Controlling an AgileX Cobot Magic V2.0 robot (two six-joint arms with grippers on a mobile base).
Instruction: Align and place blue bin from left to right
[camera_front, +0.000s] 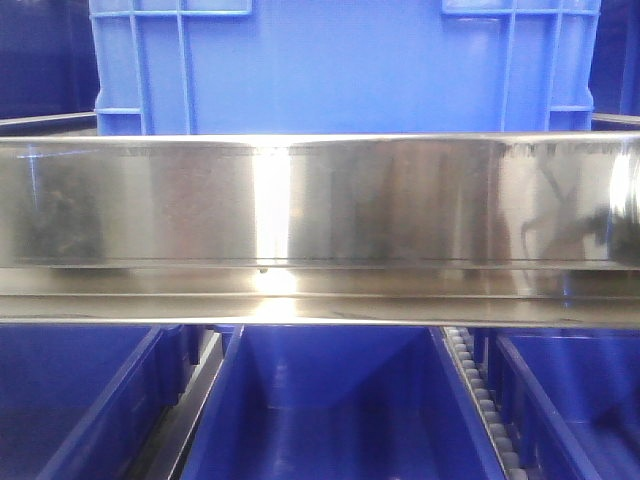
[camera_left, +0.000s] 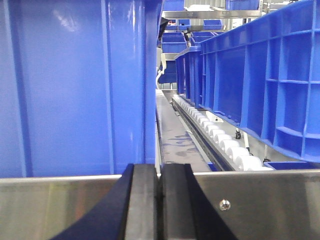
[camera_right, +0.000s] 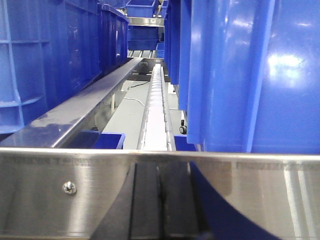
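Roller tracks and blue bins fill this racked workspace, with more bins on shelves far behind the steel rail (camera_front: 320, 200). The rail crosses the front view from edge to edge, shiny and level. Just behind it, rising above its top edge, stands the blue bin (camera_front: 340, 70). The bin is upright, its broad ribbed side square to the camera and running along the rail from left to right; its depth is hidden. Below the rail sit three darker bins (camera_front: 330, 410), open tops up. A roller track (camera_right: 156, 110) runs straight away from the rail above grey floor (camera_right: 125, 125). The left gripper (camera_left: 160, 172) sits in front of the rail, black fingers pressed together on nothing. The right gripper (camera_right: 159, 170) is likewise closed and empty.
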